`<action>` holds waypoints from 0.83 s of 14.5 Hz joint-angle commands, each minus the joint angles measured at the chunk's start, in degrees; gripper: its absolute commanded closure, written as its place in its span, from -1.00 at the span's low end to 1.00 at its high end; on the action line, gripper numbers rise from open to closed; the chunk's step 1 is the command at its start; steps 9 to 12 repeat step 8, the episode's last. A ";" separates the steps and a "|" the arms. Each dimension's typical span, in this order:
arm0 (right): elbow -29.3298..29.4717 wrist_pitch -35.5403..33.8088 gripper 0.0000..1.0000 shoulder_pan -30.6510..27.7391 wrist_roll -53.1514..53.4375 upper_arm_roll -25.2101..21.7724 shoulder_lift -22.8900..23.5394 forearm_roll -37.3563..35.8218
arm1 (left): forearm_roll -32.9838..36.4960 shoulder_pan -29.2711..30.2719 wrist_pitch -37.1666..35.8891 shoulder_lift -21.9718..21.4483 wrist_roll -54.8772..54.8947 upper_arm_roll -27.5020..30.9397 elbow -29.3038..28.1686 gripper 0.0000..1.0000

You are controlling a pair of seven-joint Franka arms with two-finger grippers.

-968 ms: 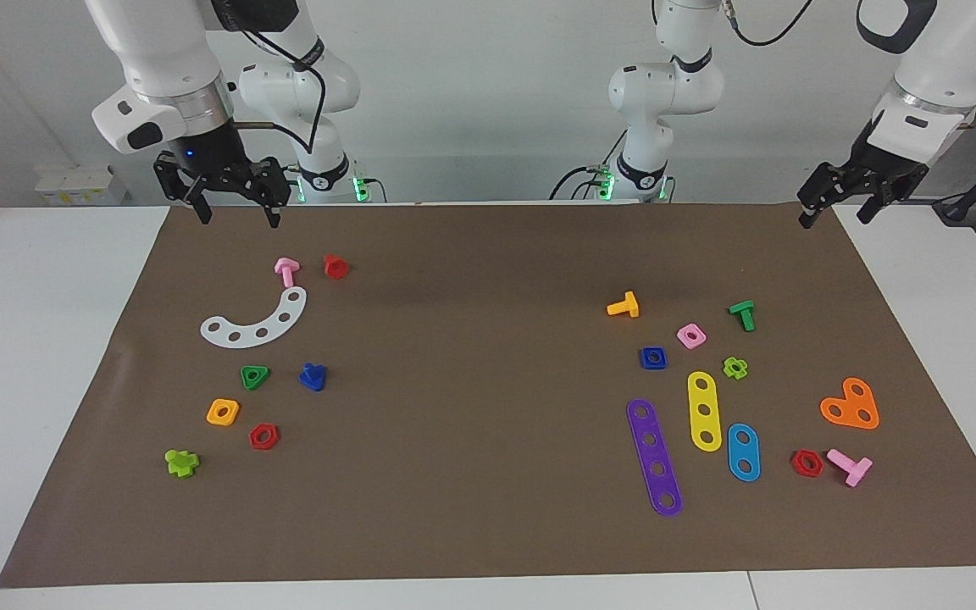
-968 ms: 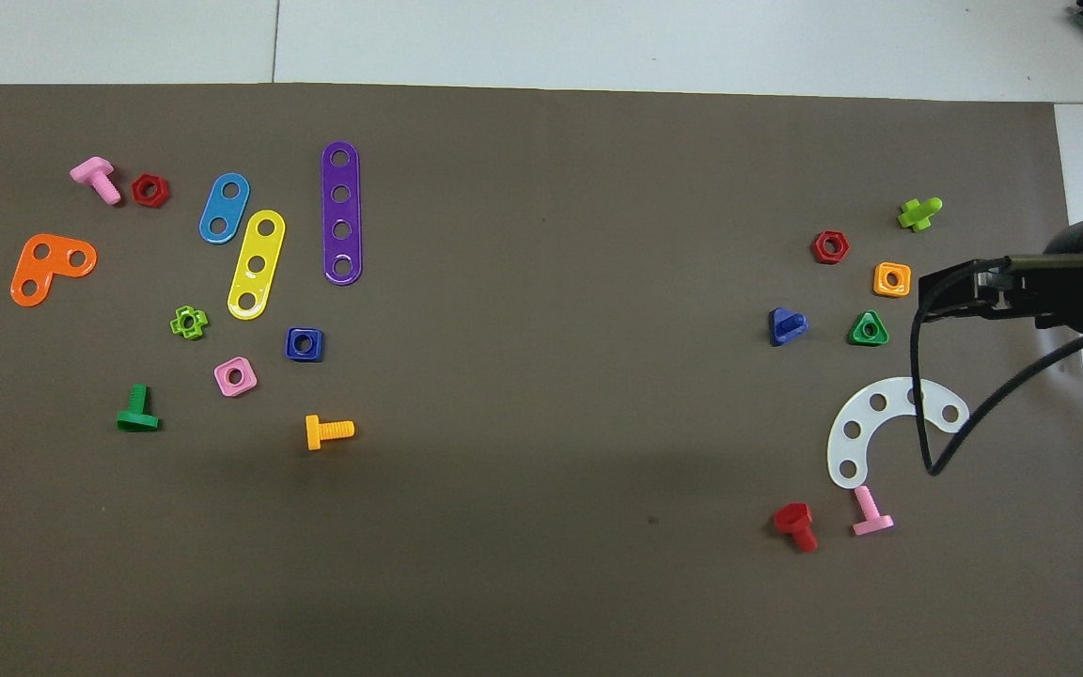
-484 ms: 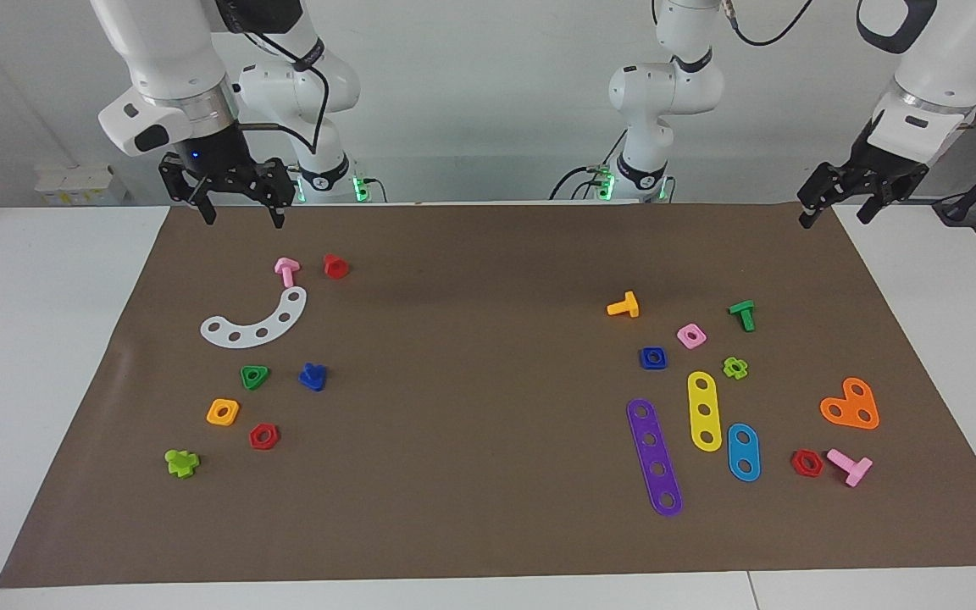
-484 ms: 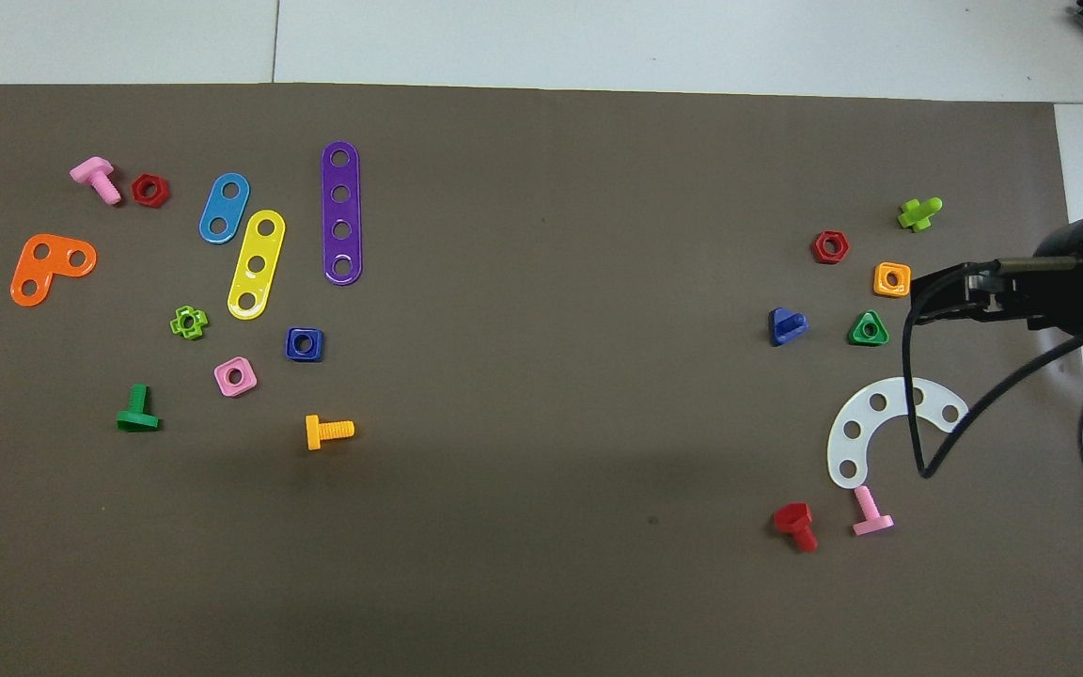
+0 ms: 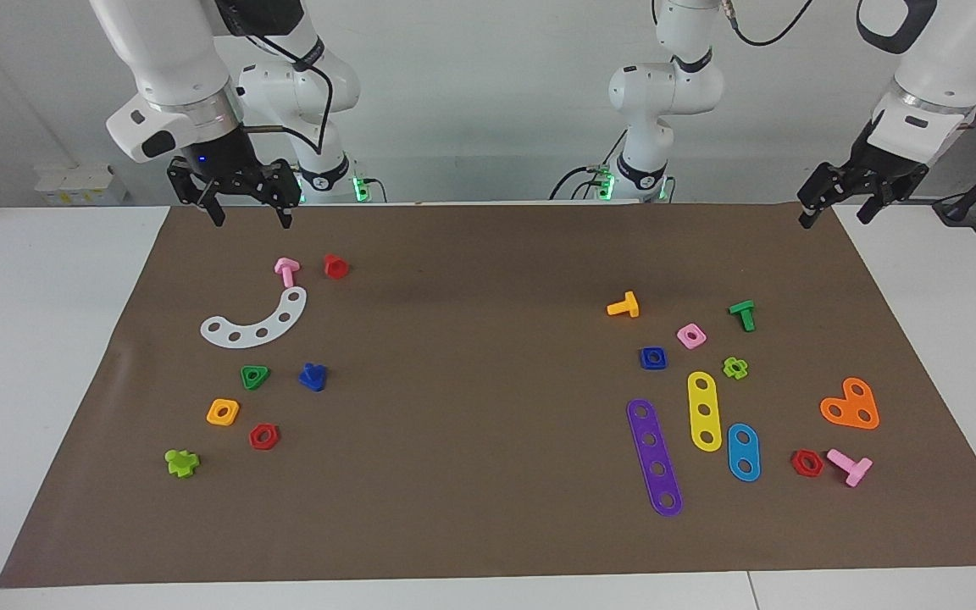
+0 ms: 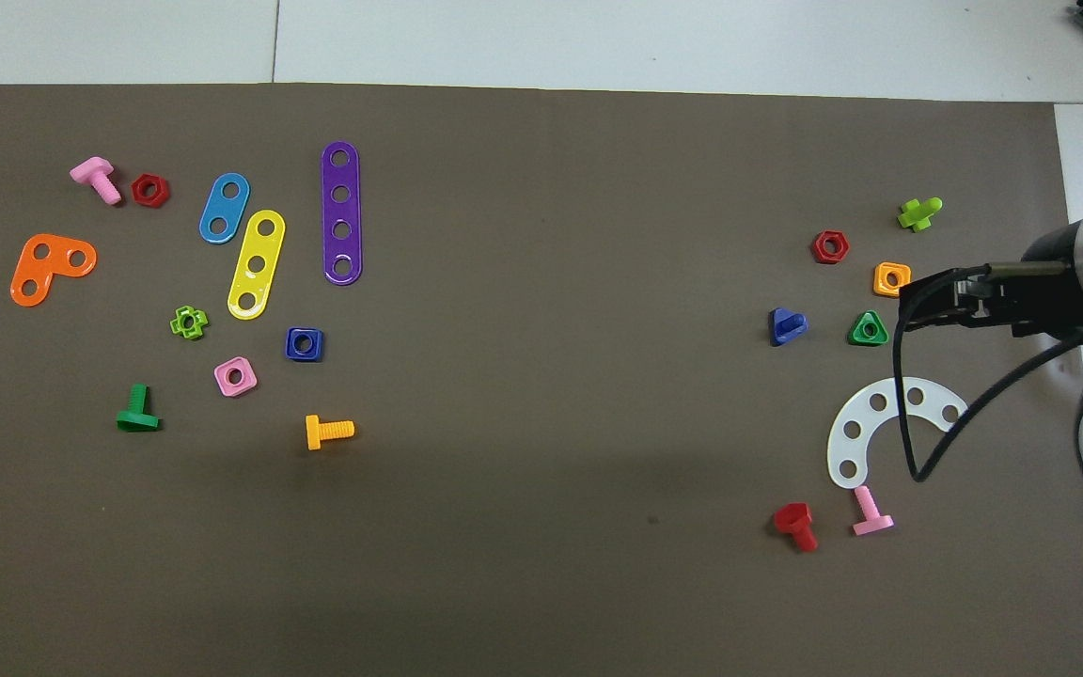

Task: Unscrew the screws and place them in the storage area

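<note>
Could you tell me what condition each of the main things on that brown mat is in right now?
Blue bolt: loose on the mat, no nut on it.
Blue square nut: lying flat, apart from the bolt.
Right pincer: open, empty, raised over the mat's edge.
Left pincer: empty, waiting above the mat's corner.

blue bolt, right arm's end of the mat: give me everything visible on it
The blue bolt is small, royal-blue, glossy plastic, with a triangular head and a short stem. It lies loose on the brown mat, no nut on it, touching nothing. The green triangular nut sits beside it, apart, toward the mat's edge; the white curved strip lies nearer the robots. The right hand is up in the air, not touching the bolt.
</note>
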 commanded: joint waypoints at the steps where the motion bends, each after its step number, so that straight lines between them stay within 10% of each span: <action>1: -2.14 0.00 -1.00 -0.83 -0.34 0.13 -1.69 1.71 | 0.99 -0.02 0.45 -1.77 -0.12 -0.13 -1.89 -1.00; 12: -2.14 0.26 -1.00 -1.01 -0.69 0.04 -1.68 1.71 | 0.99 -0.02 0.45 -1.77 -0.12 -0.04 -1.89 -1.00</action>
